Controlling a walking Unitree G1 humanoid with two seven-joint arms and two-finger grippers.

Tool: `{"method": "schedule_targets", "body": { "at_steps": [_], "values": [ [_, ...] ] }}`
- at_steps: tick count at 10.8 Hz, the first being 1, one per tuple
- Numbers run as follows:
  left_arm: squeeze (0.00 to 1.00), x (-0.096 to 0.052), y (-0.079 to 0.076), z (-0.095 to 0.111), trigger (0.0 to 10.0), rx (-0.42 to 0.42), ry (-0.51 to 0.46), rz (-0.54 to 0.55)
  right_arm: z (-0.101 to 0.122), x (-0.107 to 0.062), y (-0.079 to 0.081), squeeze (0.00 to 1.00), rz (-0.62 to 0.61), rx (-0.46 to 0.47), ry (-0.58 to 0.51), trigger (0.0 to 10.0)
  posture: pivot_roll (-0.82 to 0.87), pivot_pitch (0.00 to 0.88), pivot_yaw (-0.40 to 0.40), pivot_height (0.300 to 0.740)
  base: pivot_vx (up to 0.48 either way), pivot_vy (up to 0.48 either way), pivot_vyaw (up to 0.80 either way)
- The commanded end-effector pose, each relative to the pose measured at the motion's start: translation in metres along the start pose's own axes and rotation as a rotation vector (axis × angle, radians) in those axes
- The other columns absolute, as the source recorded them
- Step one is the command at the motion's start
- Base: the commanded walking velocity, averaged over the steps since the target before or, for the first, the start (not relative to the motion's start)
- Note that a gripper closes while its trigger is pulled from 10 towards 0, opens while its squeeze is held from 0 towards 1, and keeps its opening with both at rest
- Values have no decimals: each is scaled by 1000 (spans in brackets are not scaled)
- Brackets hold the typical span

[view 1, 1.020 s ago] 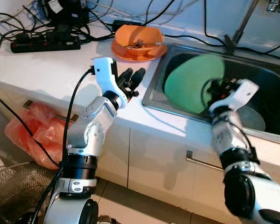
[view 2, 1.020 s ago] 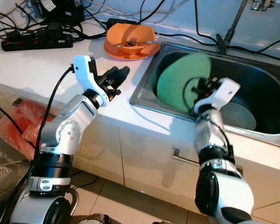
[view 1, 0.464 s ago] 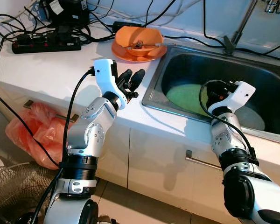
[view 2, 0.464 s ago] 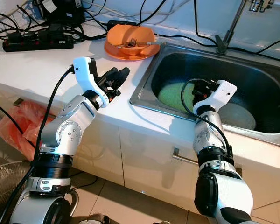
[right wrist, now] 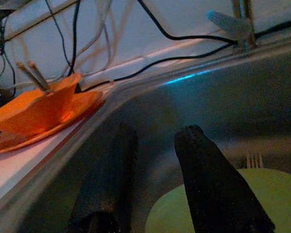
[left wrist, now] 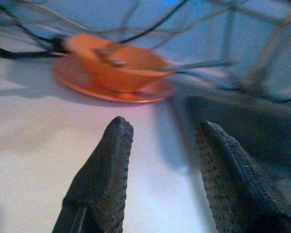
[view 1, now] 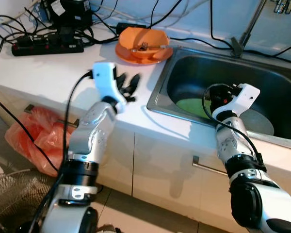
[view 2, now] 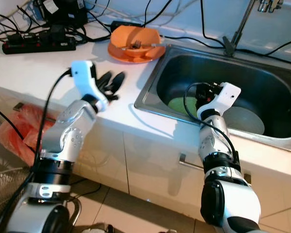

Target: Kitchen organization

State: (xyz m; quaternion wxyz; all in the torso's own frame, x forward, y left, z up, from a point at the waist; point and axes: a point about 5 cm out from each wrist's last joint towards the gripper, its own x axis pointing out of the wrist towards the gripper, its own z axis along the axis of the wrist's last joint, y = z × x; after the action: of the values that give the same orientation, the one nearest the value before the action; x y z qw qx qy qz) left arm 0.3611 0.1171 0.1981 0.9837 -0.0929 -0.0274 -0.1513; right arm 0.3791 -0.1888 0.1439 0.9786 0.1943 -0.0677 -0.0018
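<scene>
Presently, starting at the counter's far left edge: power strip and tangled cables lying against the wall; nearer the front edge, left gripper hovering just above the bare top, fingers spread and grasping nothing, aiming toward the orange bowl sitting on its orange plate at the back, just beside the sink's left rim, with cutlery resting in the bowl; inside the sink, green plate lying flat on the bottom near the front wall, a fork showing at its far rim in the right wrist view; right gripper hanging just above that plate's right edge, fingers parted and released, holding nothing; further right, a grey plate lying flat on the basin floor, tap post rising behind. Judging the step: green plate apparently deposited in the sink, orange crockery seemingly next; calling for reaching the left gripper onward to the plate's rim, closing gently, keeping bowl and cutlery from sliding.
</scene>
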Motion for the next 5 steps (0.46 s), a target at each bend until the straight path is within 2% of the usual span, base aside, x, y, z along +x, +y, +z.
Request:
{"method": "schedule_targets", "body": {
  "at_steps": [1, 2, 3, 5],
  "values": [
    [0, -1, 6, -7, 10000, 54, 0, 49, 11, 5, 7, 0, 44, -49, -42, 10000, 74, 54, -44, 740, 0, 0, 0],
    [0, -2, 11, -7, 10000, 75, -14, 78, 13, 5, 9, 0, 54, -75, -51, 10000, 71, 57, -44, 740, 0, 0, 0],
    [0, -4, 20, -5, 10000, 172, -50, 133, 20, 6, 14, 0, 87, -149, -91, 10000, 69, 58, -43, 740, 0, 0, 0],
    [0, -5, 24, -6, 10000, 230, -46, 157, 25, 7, 19, 0, 109, -186, -122, 10000, 69, 60, -44, 740, 0, 0, 0]
  ]
}}
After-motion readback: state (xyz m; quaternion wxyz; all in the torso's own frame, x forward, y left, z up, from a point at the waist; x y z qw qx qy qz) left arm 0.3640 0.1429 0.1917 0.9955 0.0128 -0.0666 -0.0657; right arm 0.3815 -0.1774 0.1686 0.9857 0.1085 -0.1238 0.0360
